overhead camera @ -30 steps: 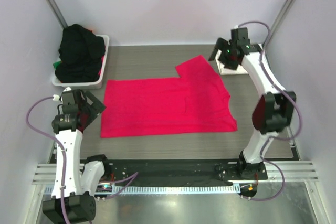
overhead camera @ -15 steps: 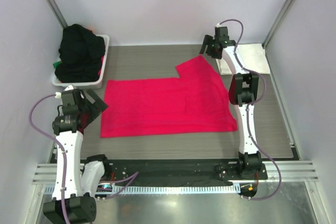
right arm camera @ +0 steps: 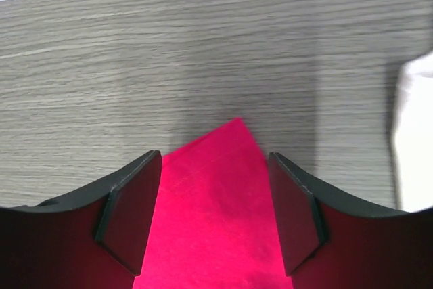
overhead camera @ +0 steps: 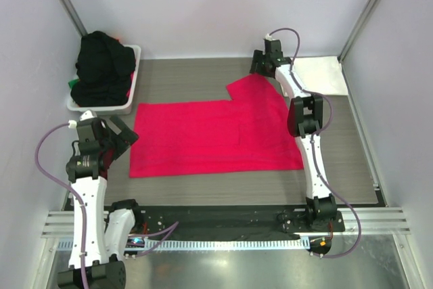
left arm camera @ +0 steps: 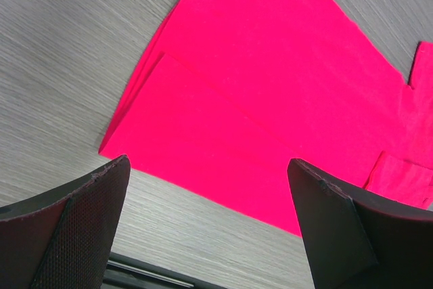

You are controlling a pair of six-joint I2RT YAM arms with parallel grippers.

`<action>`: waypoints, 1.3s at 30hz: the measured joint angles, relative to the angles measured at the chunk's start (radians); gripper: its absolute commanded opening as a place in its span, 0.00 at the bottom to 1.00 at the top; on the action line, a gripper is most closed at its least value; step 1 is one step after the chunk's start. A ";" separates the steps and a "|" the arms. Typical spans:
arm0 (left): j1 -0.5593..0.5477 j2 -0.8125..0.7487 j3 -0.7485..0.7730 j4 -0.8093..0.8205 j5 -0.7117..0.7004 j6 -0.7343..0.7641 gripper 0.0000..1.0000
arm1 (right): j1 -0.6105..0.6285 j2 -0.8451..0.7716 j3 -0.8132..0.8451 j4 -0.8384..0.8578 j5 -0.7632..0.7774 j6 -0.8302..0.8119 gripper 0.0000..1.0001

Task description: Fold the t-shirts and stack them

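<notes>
A bright pinkish-red t-shirt (overhead camera: 216, 135) lies flat across the grey table, partly folded, one sleeve pointing to the far right. My right gripper (overhead camera: 260, 69) is open above that sleeve's far tip (right arm camera: 233, 140); the cloth lies between its fingers (right arm camera: 132, 214). My left gripper (overhead camera: 120, 139) is open and empty, above the table left of the shirt's near-left corner (left arm camera: 115, 145). A white folded t-shirt (overhead camera: 318, 76) lies at the far right and shows at the edge of the right wrist view (right arm camera: 414, 133). Black t-shirts (overhead camera: 101, 69) fill the basket.
A white slotted basket (overhead camera: 130, 97) stands at the far left, with bits of green and orange cloth under the black pile. Metal posts rise at both far corners. A black rail (overhead camera: 223, 218) runs along the near table edge.
My right arm has swung left from the white shirt to the red sleeve tip and stretched out. My left gripper has shifted slightly.
</notes>
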 measured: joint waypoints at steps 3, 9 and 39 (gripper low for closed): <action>0.000 -0.006 0.000 0.000 0.000 0.000 1.00 | 0.010 0.006 0.002 0.013 0.008 -0.008 0.51; 0.000 -0.011 0.000 0.000 0.000 0.000 1.00 | 0.023 0.008 -0.009 0.018 0.052 -0.029 0.09; -0.184 1.083 0.848 0.063 -0.170 -0.024 0.89 | 0.011 -0.842 -0.787 0.008 0.355 -0.107 0.01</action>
